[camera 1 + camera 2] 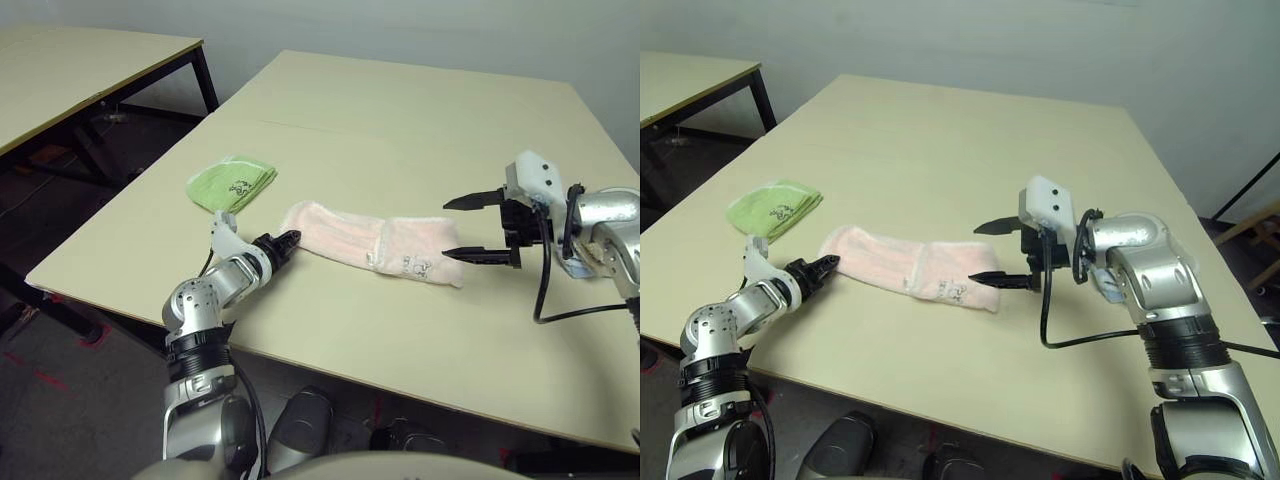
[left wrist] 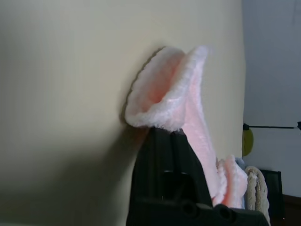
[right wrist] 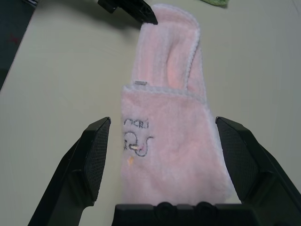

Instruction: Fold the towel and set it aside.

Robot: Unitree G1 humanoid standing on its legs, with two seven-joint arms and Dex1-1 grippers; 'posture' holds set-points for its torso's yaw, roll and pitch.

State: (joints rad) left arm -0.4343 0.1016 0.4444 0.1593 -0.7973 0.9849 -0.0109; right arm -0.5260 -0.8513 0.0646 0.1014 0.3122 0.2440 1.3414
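Pale table (image 1: 420, 120) holds the towel (image 1: 375, 247) as a long narrow strip, centre. Left end effector (image 1: 288, 241) is clenched on its nine-o'clock end; right end effector (image 1: 480, 227) is released at three o'clock. Final folds and setting aside remain.

**Soft terry on a matt tabletop**

The pale pink terry-cloth towel (image 1: 375, 247) looks fluffy and napped, with white scalloped trim and a stitched motif. At its ten o'clock, the folded green cloth towel (image 1: 232, 183) looks equally nubby. The beige table (image 1: 400, 130) is smooth and matt. The robot's forearms show brushed silver metal; the finger pads (image 3: 96, 157) are finely textured black plastic.
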